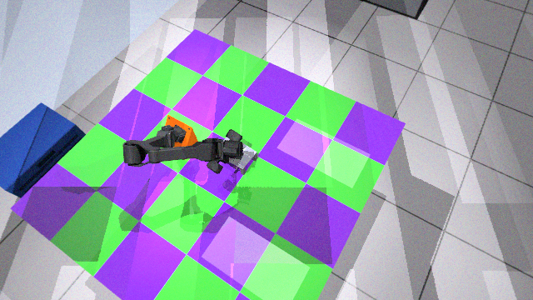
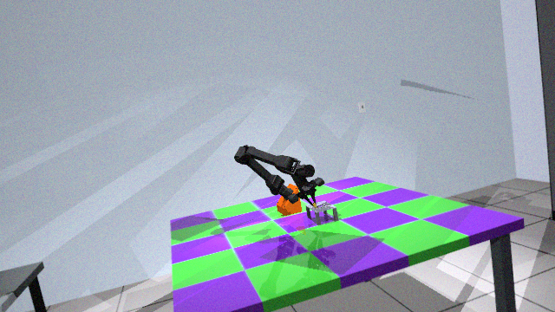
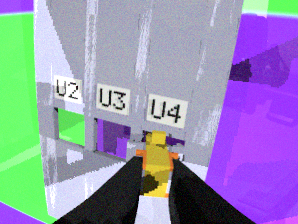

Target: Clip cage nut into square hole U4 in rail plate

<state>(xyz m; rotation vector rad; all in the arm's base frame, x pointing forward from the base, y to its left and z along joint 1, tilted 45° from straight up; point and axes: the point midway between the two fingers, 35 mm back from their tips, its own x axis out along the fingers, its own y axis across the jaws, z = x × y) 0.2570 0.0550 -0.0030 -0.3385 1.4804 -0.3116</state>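
- The yellow cage nut (image 3: 157,167) is pinched between the narrowed fingertips of the gripper (image 2: 315,205) (image 3: 154,167).
- The nut is seen at the square hole marked U4, just below its label (image 3: 167,111) (how deep it sits cannot be told).
- The rail plate (image 1: 246,160) (image 2: 325,204) is held up on short legs above the chequered table (image 1: 287,225) (image 2: 412,240).
- The U2 and U3 holes are left unfilled.
- The arm (image 1: 179,154) (image 2: 264,156) is bent over the plate.
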